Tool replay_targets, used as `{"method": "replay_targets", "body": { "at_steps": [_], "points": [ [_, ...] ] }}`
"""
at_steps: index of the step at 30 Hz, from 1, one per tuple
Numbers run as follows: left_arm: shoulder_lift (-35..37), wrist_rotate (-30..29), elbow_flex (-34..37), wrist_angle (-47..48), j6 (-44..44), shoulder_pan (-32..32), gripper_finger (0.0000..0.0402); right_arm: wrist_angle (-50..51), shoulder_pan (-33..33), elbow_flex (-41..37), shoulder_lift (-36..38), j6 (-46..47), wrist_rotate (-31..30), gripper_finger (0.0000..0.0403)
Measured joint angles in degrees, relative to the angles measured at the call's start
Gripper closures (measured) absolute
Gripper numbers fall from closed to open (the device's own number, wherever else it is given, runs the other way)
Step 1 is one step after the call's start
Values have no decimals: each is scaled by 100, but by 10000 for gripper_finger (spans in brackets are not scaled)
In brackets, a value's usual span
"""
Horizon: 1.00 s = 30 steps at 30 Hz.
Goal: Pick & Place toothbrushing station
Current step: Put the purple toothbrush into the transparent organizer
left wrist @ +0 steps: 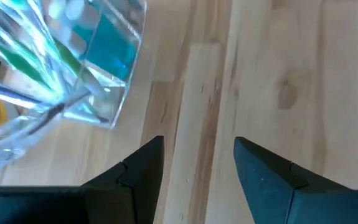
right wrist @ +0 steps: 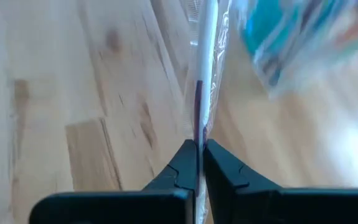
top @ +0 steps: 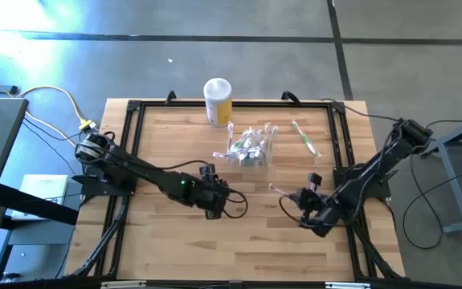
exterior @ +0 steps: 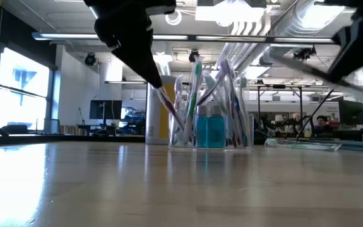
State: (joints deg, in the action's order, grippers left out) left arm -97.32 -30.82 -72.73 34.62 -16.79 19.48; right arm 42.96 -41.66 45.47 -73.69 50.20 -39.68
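Pale wooden planks fill the table [top: 239, 241], set on a grey floor with an open office hall beyond. Near the middle, toward the far edge, stands the toothbrushing station [top: 251, 148], a clear little holder stuffed with brushes, with something bright blue inside. Just behind it sits a yellow canister [top: 218, 101] with a white lid. A green toothbrush [top: 304, 137] lies flat off to the station's side, nearer the right arm.

Over to the right gripper [top: 296, 196]: its fingers are pinched tight on a wrapped toothbrush [right wrist: 205, 74], a slim white stick in clear film that runs straight ahead from the fingertips toward the station. That station sits just ahead of this gripper and off to one side.

And the left gripper [top: 215, 195]: it hovers low above the planks, jaws spread apart, nothing between them but bare wood. The station's nearest corner stands just ahead of its fingertips, not touching.
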Motion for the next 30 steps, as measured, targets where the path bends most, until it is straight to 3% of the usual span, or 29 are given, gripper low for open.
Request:
{"method": "replay_targets", "body": {
  "at_steps": [6,12,18,22,30],
  "points": [
    [457,151,-4,-69,321,24,215,-529,-399,250,0,-1678,-778,397],
    [976,955,-7,-350,542,39,215,-1531,-490,607,-73,-3290,-1371,397],
    [1209,2522,-11,-542,-1046,-303,215,-2522,-571,1062,-563,-5350,-2237,397],
    [1202,3025,-9,-790,-1497,-437,215,-3349,-554,1175,-1001,-6513,-2780,395],
    [1200,3537,-9,-1737,-1804,-444,215,-4685,-558,1182,-1879,-8209,-3132,396]
  ]
}}
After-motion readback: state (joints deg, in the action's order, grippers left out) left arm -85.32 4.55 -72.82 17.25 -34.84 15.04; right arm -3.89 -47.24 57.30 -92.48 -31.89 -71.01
